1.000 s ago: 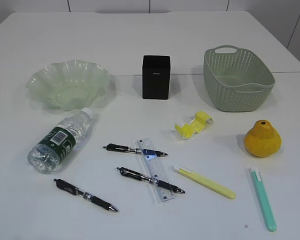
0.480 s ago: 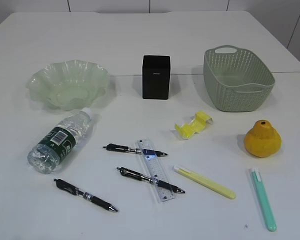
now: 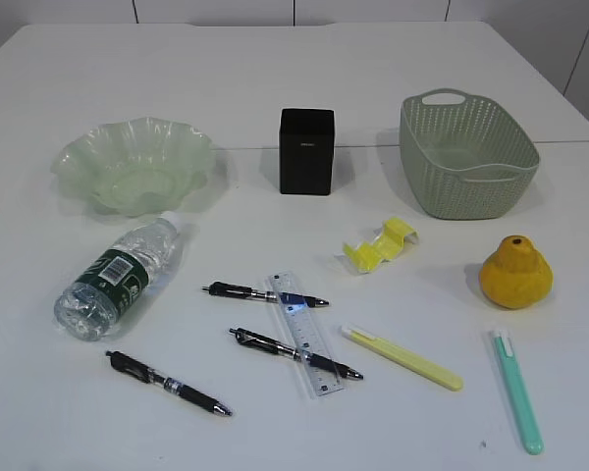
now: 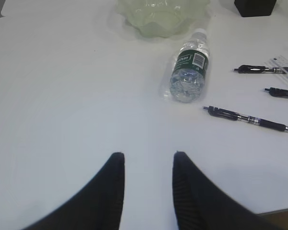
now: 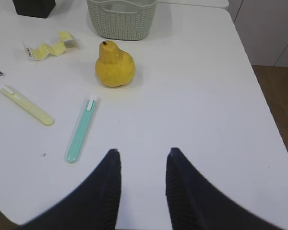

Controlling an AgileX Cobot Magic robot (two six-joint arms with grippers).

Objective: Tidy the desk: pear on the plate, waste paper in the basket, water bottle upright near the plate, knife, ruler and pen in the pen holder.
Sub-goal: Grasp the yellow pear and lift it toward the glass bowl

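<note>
The yellow pear [image 3: 515, 272] [image 5: 114, 66] lies on the table at the right. The pale green plate [image 3: 134, 164] [image 4: 161, 14] stands at the back left, with the water bottle [image 3: 120, 276] [image 4: 189, 73] lying on its side in front of it. Crumpled yellow waste paper [image 3: 380, 244] [image 5: 48, 44] lies near the basket [image 3: 468, 154] [image 5: 121, 19]. The black pen holder [image 3: 306, 151] stands at the back middle. Three black pens [image 3: 167, 383], a clear ruler [image 3: 305, 333], a yellow knife [image 3: 402, 357] and a green knife [image 3: 517, 391] [image 5: 81, 129] lie in front. My left gripper [image 4: 146, 154] and right gripper [image 5: 141, 151] are open and empty, and neither shows in the exterior view.
The table's right edge [image 5: 259, 86] runs close beside my right gripper, with floor beyond. A seam between two tabletops [image 3: 245, 147] runs behind the pen holder.
</note>
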